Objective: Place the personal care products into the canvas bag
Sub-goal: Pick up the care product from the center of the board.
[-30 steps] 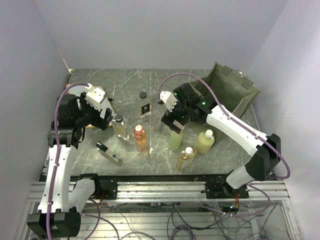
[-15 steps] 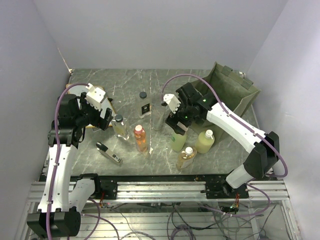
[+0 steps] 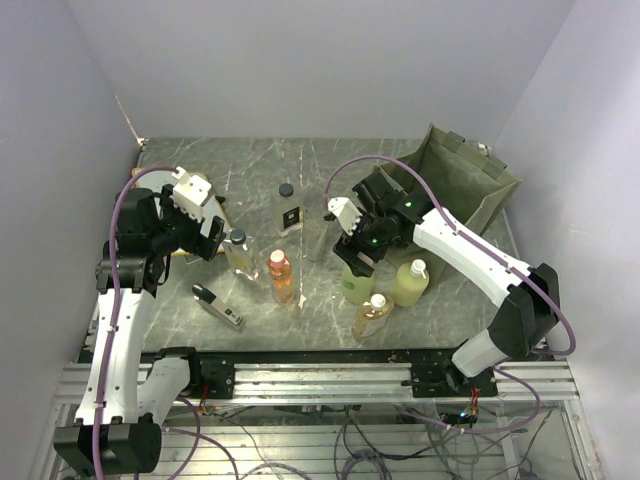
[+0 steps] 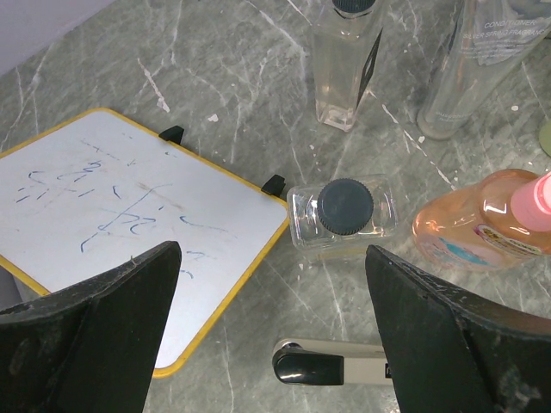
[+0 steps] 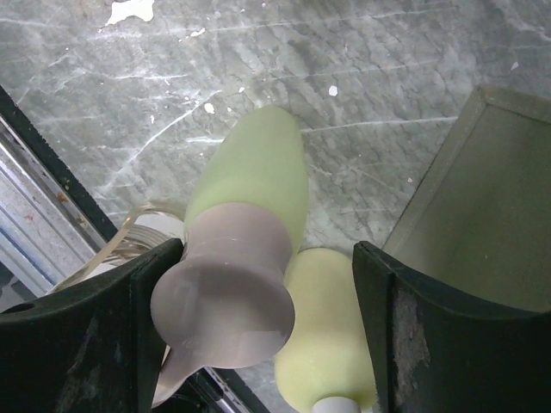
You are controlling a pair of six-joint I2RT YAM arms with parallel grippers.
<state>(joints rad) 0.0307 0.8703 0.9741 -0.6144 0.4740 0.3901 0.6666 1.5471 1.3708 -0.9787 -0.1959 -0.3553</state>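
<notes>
Progress: nothing bagged, as far as visible. Boxy olive-green canvas bag at far right of grey marble surface, no bottle seen inside. All seven bottles stand on surface, mid-table. Right end effector spread wide, straddling pinkish cap of yellow-green bottle, not clamped. Left end effector released, above clear square black-capped bottle. Judgement: first pick just starting, seven left.

Clear bottle touches white board's corner.
</notes>
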